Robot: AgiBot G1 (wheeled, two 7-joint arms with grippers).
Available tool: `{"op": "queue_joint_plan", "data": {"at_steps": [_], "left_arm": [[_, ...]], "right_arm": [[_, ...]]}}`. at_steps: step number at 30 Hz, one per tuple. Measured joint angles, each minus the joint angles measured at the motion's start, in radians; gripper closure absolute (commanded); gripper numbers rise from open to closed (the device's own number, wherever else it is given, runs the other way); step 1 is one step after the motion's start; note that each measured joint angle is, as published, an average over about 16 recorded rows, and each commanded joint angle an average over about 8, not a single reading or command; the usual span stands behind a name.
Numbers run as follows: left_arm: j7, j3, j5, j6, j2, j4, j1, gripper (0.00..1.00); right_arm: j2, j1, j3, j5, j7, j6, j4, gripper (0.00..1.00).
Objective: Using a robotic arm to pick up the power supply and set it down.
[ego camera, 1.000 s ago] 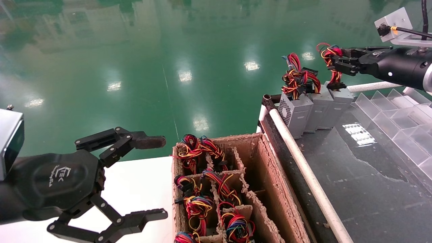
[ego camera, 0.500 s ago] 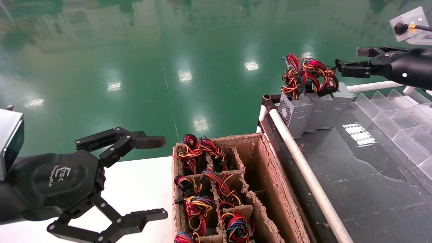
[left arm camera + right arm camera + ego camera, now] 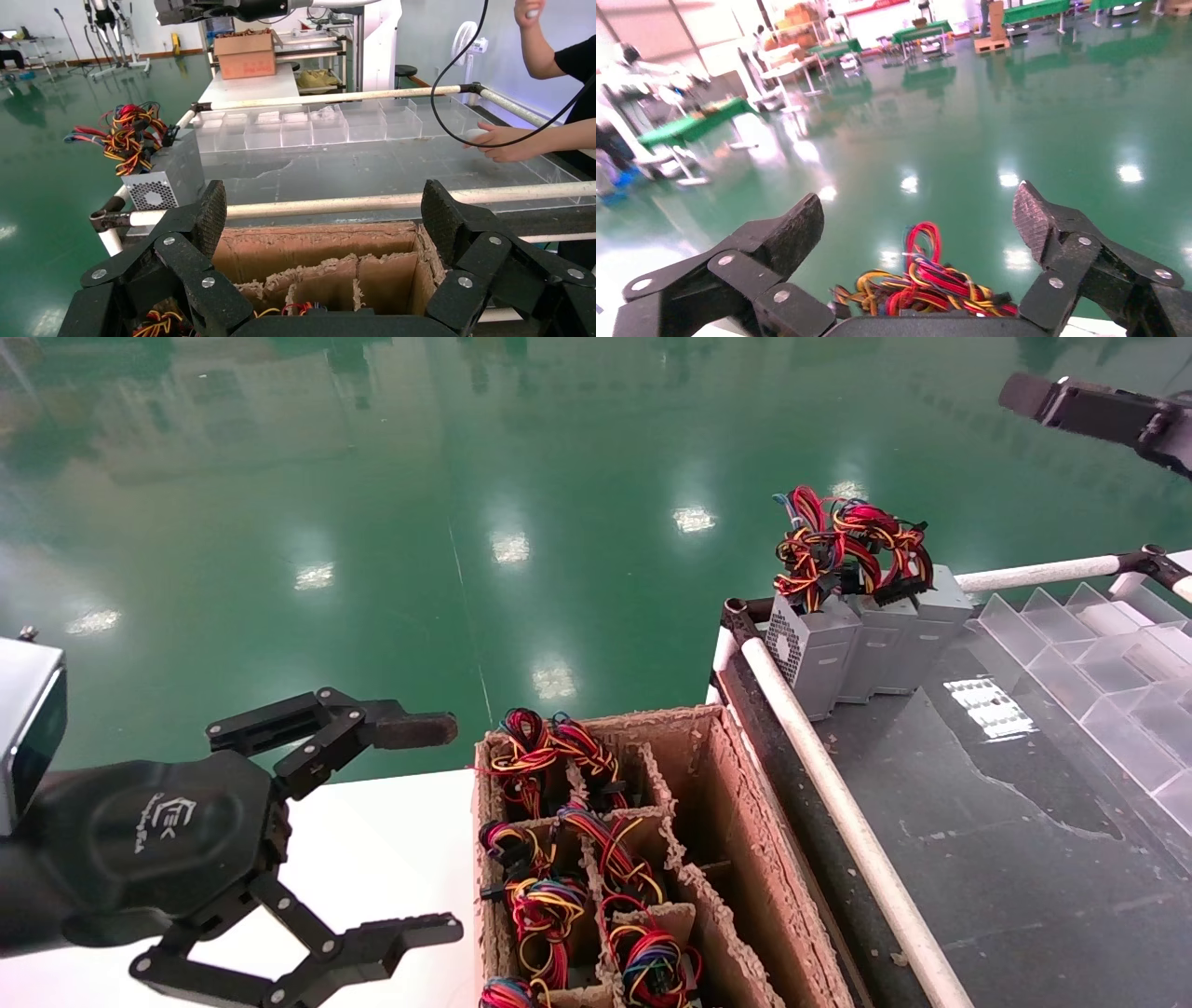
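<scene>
A: Where is the power supply at this moment?

B: It stands on the dark table, at the far left corner, as the rightmost of three grey boxes in a row. They touch each other. The leftmost box shows its honeycomb vent. The coloured wire bundles sit on top of the boxes.

A: And the right gripper?

B: It is high at the far right, well above the boxes and apart from them. Its fingers are spread wide and hold nothing. In the right wrist view the wires lie below, between the two pads.

A: What about the left gripper?

B: It hangs at the near left over a white surface, just beside the cardboard crate. The fingers are also wide apart and empty. The crate has dividers, and several of its compartments hold more wire bundles.

A: Anything else to see?

B: Clear plastic trays lie at the far right of the table. A white pipe rail runs along its left edge. In the left wrist view a person's hand rests on the table at the far side.
</scene>
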Motion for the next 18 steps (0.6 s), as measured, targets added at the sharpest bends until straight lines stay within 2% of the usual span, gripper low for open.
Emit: {"op": "queue_joint_plan", "data": {"at_steps": [6, 18], "left_arm": [[0.0, 0.0, 0.0, 0.0, 0.0, 0.0, 0.0, 0.0], [0.0, 0.0, 0.0, 0.0, 0.0, 0.0, 0.0, 0.0]], "right_arm": [[0.027, -0.061, 0.031, 0.039, 0.023, -0.038, 0.093, 0.0], [0.074, -0.23, 0.081, 0.099, 0.037, -0.084, 0.359, 0.0]]}}
